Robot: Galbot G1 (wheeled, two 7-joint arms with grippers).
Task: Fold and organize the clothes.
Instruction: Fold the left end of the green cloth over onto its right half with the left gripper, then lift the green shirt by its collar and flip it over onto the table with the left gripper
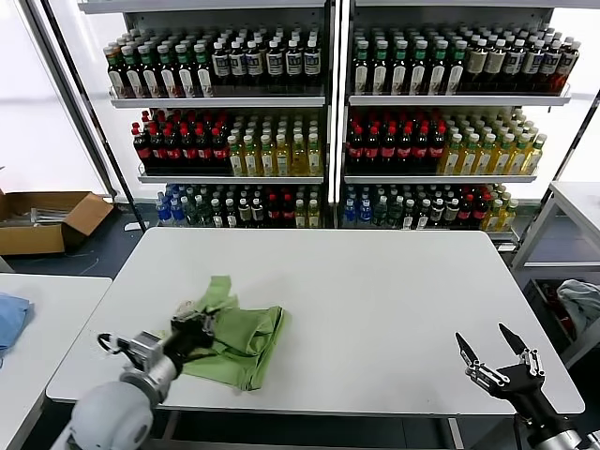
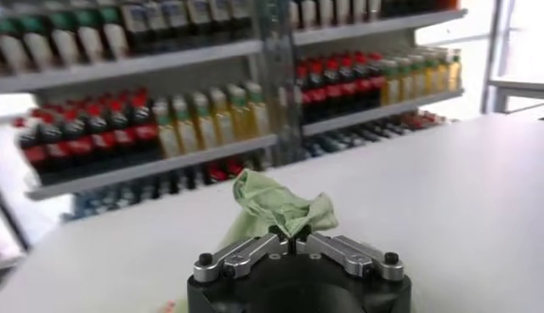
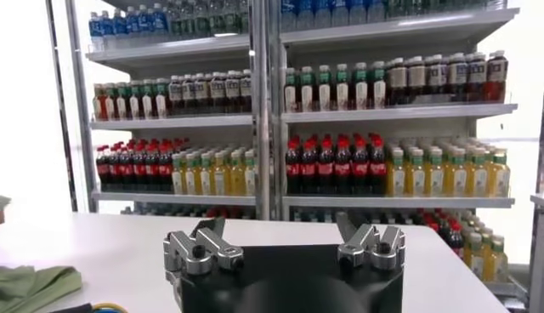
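The clothes, one light green shirt [image 1: 239, 337], lie crumpled in a heap on the white table [image 1: 375, 300], near its front left. My left gripper [image 1: 194, 330] is at the heap's left side, shut on a fold of the green cloth [image 2: 276, 204], which rises in a bunch just past the closed fingertips. No collar or buttons show in any view. Above the table's front right corner, my right gripper [image 1: 489, 345] stands open and holds nothing; its spread fingers [image 3: 208, 228] point toward the shelves. A corner of the green shirt [image 3: 34, 285] also shows in the right wrist view.
Shelves of bottles [image 1: 309, 122] stand behind the table. A second white table [image 1: 37, 328] at the left carries a blue cloth [image 1: 9, 319]. A cardboard box [image 1: 47, 220] lies on the floor at the back left. Another table edge [image 1: 577, 202] is at the right.
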